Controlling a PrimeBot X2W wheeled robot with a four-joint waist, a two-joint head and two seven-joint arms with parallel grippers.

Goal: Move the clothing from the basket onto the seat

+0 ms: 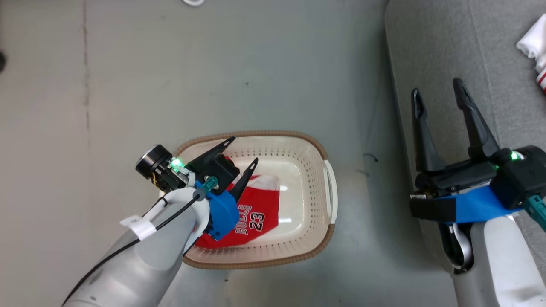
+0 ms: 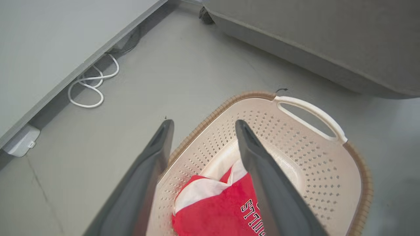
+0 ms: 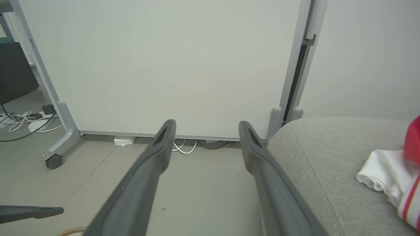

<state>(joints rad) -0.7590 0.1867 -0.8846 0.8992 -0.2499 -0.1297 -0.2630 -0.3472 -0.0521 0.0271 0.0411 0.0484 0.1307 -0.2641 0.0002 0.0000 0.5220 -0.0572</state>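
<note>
Clothing (image 1: 260, 213) for you to move lies in the basket (image 1: 298, 143): one red jersey with a white panel, crumpled on the smooth cream bottom, its black-and-white lettering reading "BULLS 23". Your left gripper (image 1: 244, 149) hangs over the basket end farther from the seat (image 1: 443, 51), fingers apart with nothing between them, one above the brown braided-look rim and the other above the jersey. Perforated plastic walls and a white handle (image 1: 332, 192) ring the jersey. The basket stands on the grey floor (image 1: 213, 64) near the seat, a grey woven-fabric cushion with a rounded edge. Your right gripper (image 1: 437, 86) is over that edge, fingers spread and empty. A white and red garment (image 1: 533, 51) lies on the seat. A white cable (image 2: 90, 88) loops on the floor.
</note>
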